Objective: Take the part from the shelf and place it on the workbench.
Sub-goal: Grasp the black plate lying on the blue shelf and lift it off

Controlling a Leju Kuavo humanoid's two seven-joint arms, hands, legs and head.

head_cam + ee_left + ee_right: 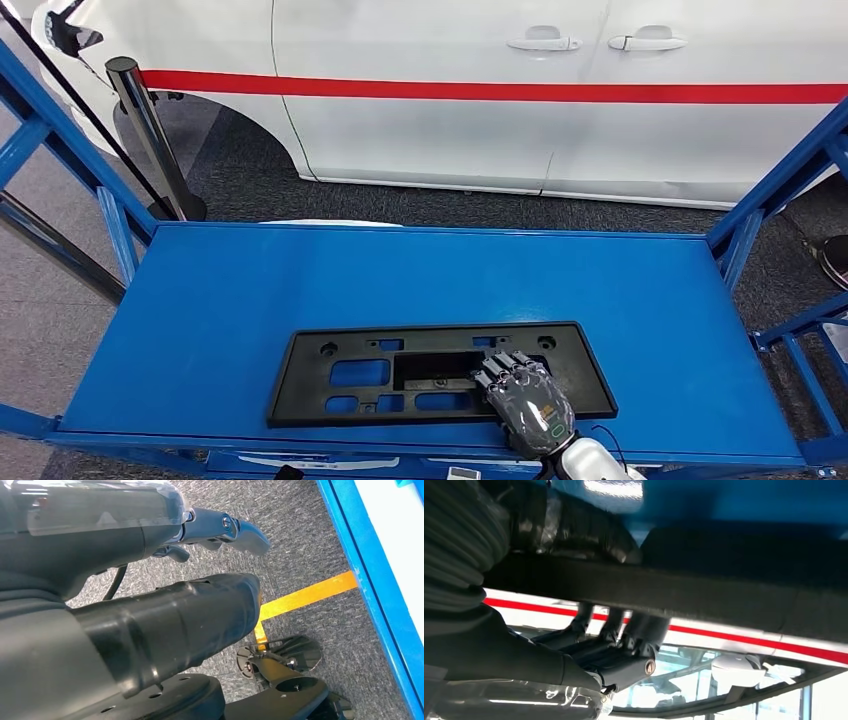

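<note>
A flat black part [440, 373], a long rectangular plastic frame with several cut-out windows and small mounting holes, is tilted up over the blue shelf [250, 290], close to its near edge and a little right of the middle, its long sides running parallel with that edge. The right hand [525, 396] comes in over the near edge and rests on the part's right portion, fingers [505, 366] laid over the frame and curled toward one of its openings. In the right wrist view the dark fingers [611, 625] wrap over one side of the part's thin edge [674, 592] with the thumb [574, 530] on the other side, so the hand grips the part with its near edge lifted off the blue surface. The left hand [165, 575] hangs beside the shelf's blue frame [370, 580] above grey carpet, holding nothing, thumb and fingers loosely apart. Beyond the shelf's far edge stands a white car [560, 100] with a red stripe along its doors, and a black post [150, 135] rises near the shelf's far left corner.
</note>
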